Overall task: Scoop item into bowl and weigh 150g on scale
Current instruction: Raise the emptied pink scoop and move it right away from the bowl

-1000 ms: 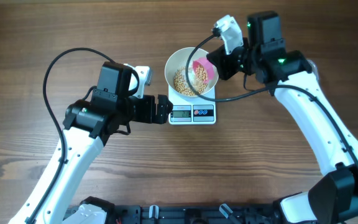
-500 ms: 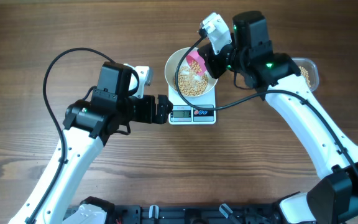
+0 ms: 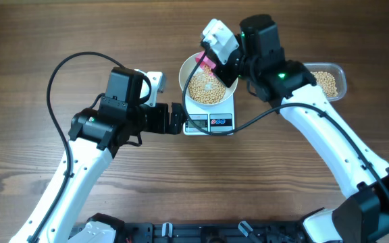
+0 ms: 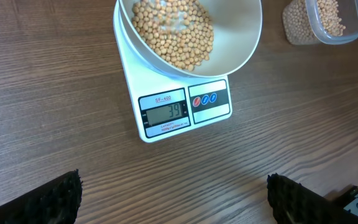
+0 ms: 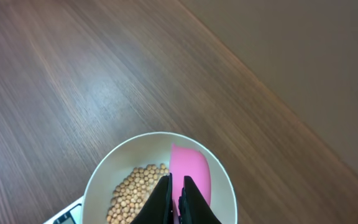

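Over the upper middle of the overhead view: right gripper (image 5: 176,182) hangs above the bowl (image 3: 184,75), jaws clenched on the handle end of a pink scoop (image 5: 191,168).
Left of centre, overhead: left gripper (image 3: 176,119) sits just beside the scale (image 4: 135,81), jaws released and spread wide, grasping nothing.
Beans: a tan heap (image 4: 173,34) covers the bowl's floor; more lie in a clear tub (image 3: 344,79) at the upper right, well apart from the bowl.
Bowl: it stands on the scale's platform at upper centre of the tabletop (image 3: 46,40), its rim overhanging the platform edge.
Display: its digits (image 4: 176,111) appear to read 39, which would be well short of the target.
Scoop axis: in the right wrist view its long axis runs from the jaws at the bottom edge straight up the frame. The rounded cup end points away from the jaws, over the beans, near the bowl's far rim.
Scoop face: the pink surface shown carries no beans; I cannot tell which way it is tilted.
Step in hand (judged): tipping a load into the bowl, with more loads probably needed.
Doing it well: keep the cup end inside the rim and roll the wrist slowly so the beans slide rather than bounce. Do not touch the bowl or platform, since contact would falsify the reading. Take smaller loads as the target nears.
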Robot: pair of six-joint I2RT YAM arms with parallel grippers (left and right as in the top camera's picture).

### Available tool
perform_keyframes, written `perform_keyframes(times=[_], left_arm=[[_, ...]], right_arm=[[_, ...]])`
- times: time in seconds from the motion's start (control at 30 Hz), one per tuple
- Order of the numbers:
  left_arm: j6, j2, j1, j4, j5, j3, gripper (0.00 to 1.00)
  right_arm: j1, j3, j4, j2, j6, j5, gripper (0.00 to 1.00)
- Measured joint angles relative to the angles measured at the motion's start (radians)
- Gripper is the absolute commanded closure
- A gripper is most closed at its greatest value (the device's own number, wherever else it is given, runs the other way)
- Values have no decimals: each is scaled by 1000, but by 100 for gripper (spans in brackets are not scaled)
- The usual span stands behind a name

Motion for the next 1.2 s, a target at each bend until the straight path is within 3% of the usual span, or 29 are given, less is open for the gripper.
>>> perform_keyframes(times=[0.83,0.97,1.2], left_arm=[[0,0,0,0,0,0,0],[0,0,0,0,0,0,0],[0,0,0,0,0,0,0]], right_arm=[[9,0,60,-2,-99,40,96],[9,0,74,-2,0,43,96],[-12,0,117,-14,305,43,96]])
